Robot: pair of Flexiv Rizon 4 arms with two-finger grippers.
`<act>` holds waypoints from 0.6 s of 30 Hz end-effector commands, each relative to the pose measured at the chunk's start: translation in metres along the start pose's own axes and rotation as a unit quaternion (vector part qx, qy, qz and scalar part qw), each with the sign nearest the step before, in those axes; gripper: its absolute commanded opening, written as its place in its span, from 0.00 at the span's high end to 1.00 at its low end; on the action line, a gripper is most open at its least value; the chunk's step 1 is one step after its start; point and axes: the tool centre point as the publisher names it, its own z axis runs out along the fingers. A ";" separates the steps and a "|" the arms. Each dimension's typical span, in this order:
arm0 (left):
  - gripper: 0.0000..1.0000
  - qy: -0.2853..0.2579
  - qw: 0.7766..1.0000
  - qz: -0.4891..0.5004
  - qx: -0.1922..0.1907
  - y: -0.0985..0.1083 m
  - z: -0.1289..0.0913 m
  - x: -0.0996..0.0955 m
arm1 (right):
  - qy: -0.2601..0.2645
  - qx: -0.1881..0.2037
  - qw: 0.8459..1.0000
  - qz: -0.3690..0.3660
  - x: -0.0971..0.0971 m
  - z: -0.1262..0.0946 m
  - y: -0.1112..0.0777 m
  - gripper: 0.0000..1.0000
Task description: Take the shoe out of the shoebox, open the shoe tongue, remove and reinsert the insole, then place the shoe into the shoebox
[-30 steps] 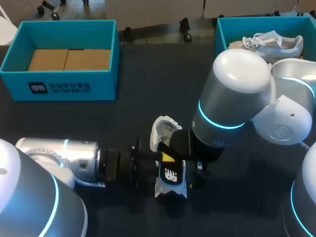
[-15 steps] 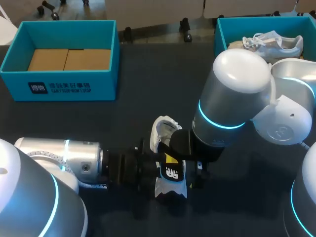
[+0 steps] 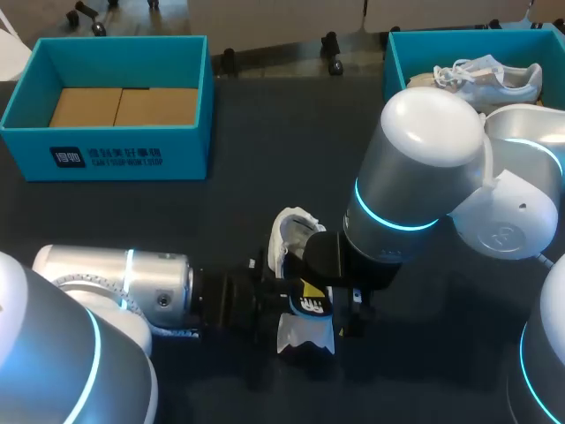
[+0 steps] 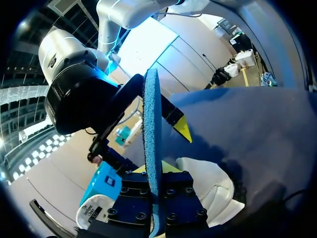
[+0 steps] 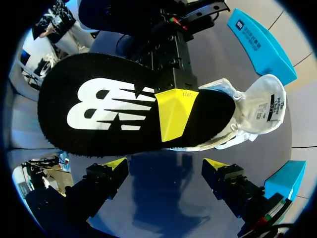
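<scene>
left claw (image 3: 298, 291) is clamped on the black foam insole (image 5: 124, 106) with the white logo and blue underside. one yellow fingertip (image 5: 174, 113) is pressed flat on the logo face, and the other finger is hidden behind the blue side. from the left wrist the insole is seen edge-on, stood on its edge, its long axis run square across the fingers. from the right wrist it is laid crosswise just ahead of the right claw (image 5: 163, 166), logo face turned to that camera.

right claw is held wide, its yellow tips well apart. nothing is gripped, and only the dark table (image 3: 221, 221) is seen between them.

in the head view both claws are met at about 6 o'clock from the table's middle, the left arm brought in from 8 o'clock and the right arm from 3 o'clock. only a short piece of the insole is shown there, the rest covered by the right wrist.

the white shoe (image 3: 291, 237) is set on the table just under the insole. its long axis is run roughly 12 to 6 o'clock, with the open mouth at the 12 o'clock end. its labelled tongue (image 5: 267, 106) is pulled out beside the insole's narrower end.

a teal shoebox (image 3: 106, 152) is placed at 10 o'clock, its brown cardboard floor shown. a second teal box (image 3: 394, 62) at 2 o'clock is seen with a laced white shoe (image 3: 494, 78) inside, laid 9 to 3.
</scene>
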 end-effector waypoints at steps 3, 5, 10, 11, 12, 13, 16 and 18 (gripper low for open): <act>1.00 -0.005 1.000 0.008 0.006 0.006 0.001 0.000 | 0.000 0.000 1.000 0.000 0.000 0.002 0.001 0.00; 1.00 -0.008 1.000 0.012 0.009 0.008 0.000 0.000 | 0.000 0.000 1.000 0.000 0.000 0.002 0.001 0.00; 1.00 -0.012 1.000 0.018 0.013 0.017 0.001 0.001 | 0.000 0.000 1.000 0.000 0.000 0.002 0.001 0.00; 1.00 -0.012 1.000 0.018 0.014 0.019 0.001 0.000 | 0.000 0.000 1.000 0.000 0.000 0.002 0.001 0.00; 1.00 -0.013 1.000 0.018 0.014 0.020 0.001 0.000 | 0.000 0.000 1.000 0.000 0.000 0.002 0.001 0.00; 1.00 -0.014 1.000 0.021 0.014 0.021 0.001 0.000 | 0.000 0.000 1.000 0.000 0.000 0.002 0.001 0.00; 1.00 -0.017 0.999 0.028 0.011 0.024 0.002 0.000 | 0.000 0.000 1.000 0.000 0.000 0.002 0.001 0.00; 1.00 -0.020 0.999 0.035 0.009 0.027 0.002 -0.001 | 0.000 0.000 1.000 0.000 0.000 0.002 0.001 0.00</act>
